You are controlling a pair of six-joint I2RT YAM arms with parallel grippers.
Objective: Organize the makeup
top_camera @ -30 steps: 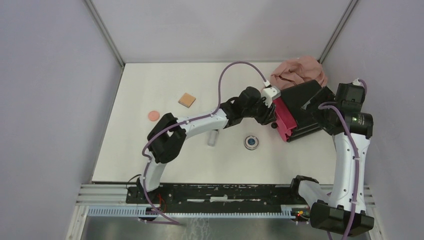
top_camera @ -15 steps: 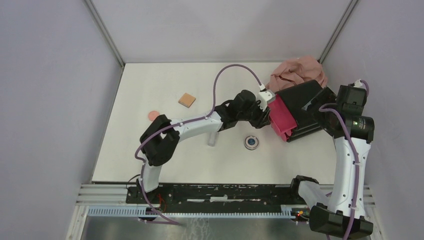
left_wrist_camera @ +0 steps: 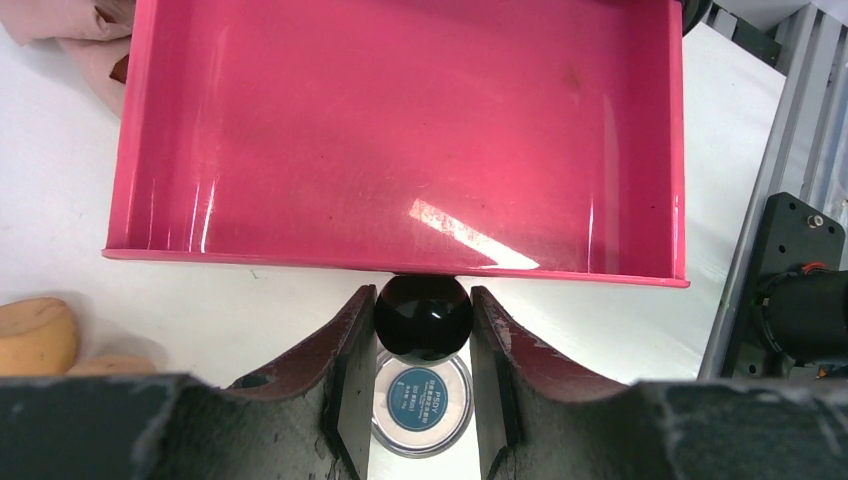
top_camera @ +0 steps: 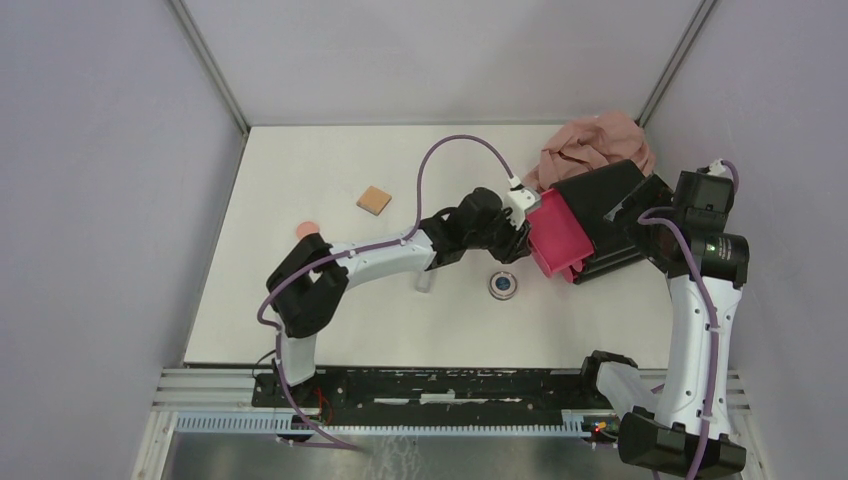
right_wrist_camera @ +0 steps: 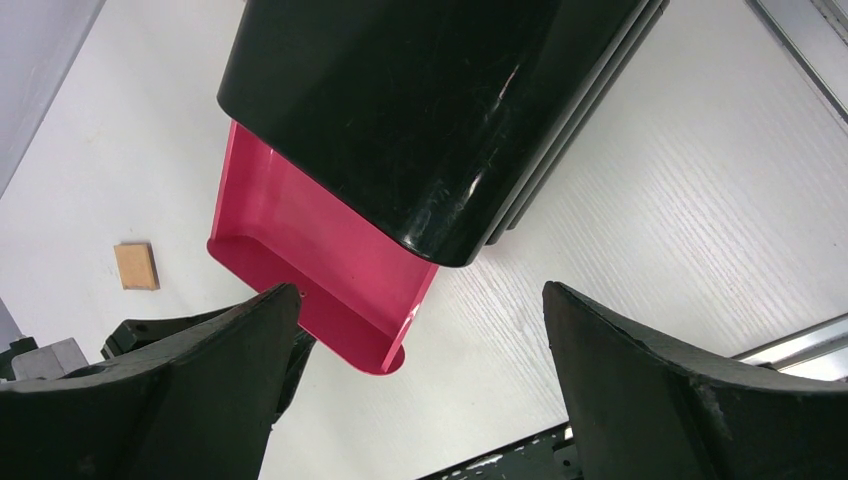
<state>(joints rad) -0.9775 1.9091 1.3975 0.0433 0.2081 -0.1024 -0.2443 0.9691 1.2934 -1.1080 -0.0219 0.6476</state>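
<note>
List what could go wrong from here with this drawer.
1. The magenta drawer stands well out of the black box. More pull by the left gripper on the black knob could bring it right out.
2. The right gripper is open, not clamping the box, so the box may slide.
3. The silver compact lies close by the knob; a dip could strike it.

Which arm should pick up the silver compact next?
Left, probably: the left tool grips the drawer knob close to the compact; the right tool hangs open over the black box.
</note>
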